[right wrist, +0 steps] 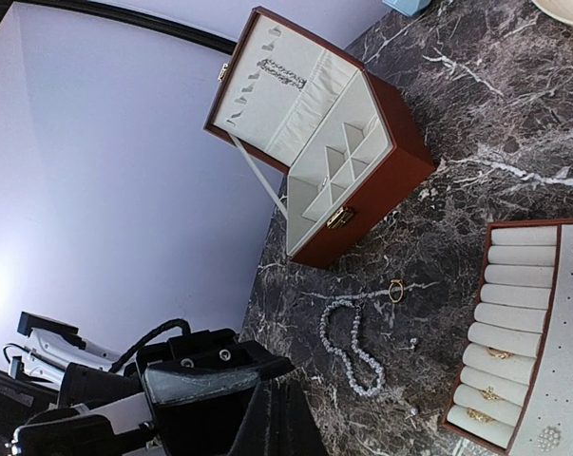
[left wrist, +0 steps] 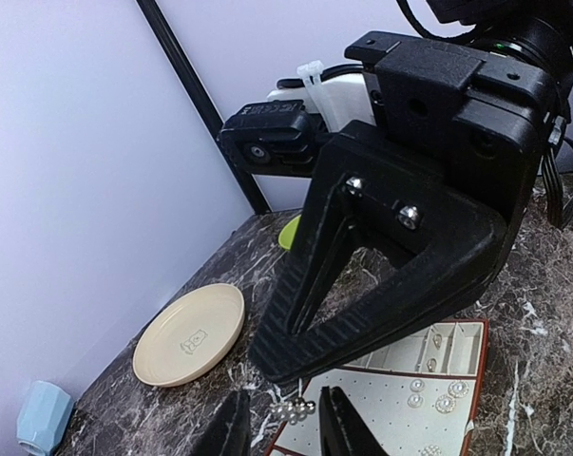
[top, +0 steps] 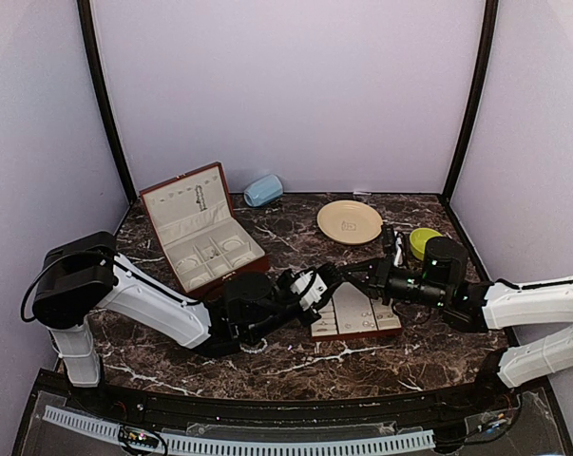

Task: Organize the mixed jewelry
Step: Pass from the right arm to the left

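Our left hand [left wrist: 284, 429] has its fingers apart, and a small beaded earring shows between them; we cannot tell whether it touches them. Our right hand [left wrist: 278, 361] is pressed together. One box [right wrist: 381, 204] stands open with a chain [right wrist: 281, 71] in its lid. One tray [right wrist: 522, 255] carries three gold rings [right wrist: 500, 353] in its rolls. The strand lies on the desk [right wrist: 476, 123] between box and tray, with one loose ring [right wrist: 396, 290] beside it.
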Robot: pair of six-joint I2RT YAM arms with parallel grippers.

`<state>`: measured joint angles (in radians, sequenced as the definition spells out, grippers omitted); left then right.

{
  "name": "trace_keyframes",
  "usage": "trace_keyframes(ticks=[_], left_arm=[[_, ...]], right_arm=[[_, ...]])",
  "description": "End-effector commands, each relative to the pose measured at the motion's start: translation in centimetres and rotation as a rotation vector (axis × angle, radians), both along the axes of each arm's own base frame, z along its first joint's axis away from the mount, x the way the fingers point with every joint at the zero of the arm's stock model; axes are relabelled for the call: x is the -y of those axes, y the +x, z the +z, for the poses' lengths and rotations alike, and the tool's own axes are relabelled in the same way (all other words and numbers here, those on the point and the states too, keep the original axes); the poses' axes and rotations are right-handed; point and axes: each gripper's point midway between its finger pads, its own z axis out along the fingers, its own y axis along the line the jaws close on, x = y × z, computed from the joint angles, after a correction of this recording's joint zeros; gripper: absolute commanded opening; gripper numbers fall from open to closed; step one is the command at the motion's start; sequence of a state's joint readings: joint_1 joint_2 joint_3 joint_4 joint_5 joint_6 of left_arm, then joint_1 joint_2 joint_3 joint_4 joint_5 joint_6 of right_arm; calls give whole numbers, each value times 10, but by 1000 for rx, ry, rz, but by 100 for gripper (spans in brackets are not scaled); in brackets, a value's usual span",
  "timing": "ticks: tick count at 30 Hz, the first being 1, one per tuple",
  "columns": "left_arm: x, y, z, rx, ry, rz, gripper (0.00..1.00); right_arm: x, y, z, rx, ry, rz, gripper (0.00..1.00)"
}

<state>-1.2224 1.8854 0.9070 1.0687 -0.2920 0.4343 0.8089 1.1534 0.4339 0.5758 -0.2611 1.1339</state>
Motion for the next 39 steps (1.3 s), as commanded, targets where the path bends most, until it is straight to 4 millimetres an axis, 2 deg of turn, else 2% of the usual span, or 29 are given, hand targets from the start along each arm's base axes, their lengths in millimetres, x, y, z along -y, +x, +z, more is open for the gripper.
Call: trace_keyframes(ticks=[1,28,29,33,36,39], left_arm=[[-3,-3,6,14,-21,7,27],[1,-3,11,22,-39,0,11],[1,-3,10,19,-38,0,11],[0,-4,8,-3,-39,0,10],[-5,-5,6,-24,-45,0,10],[-11,-8,-3,-66,-30,2,9]], right_arm=[[-1,5,25,65,42,-11,0],[-3,5,19,53,33,-3,0],[-3,5,18,52,27,-4,6],[1,8,17,64,-8,-27,42],[5,10,18,88,-68,-42,55],[14,15,23,120,-148,-73,62]])
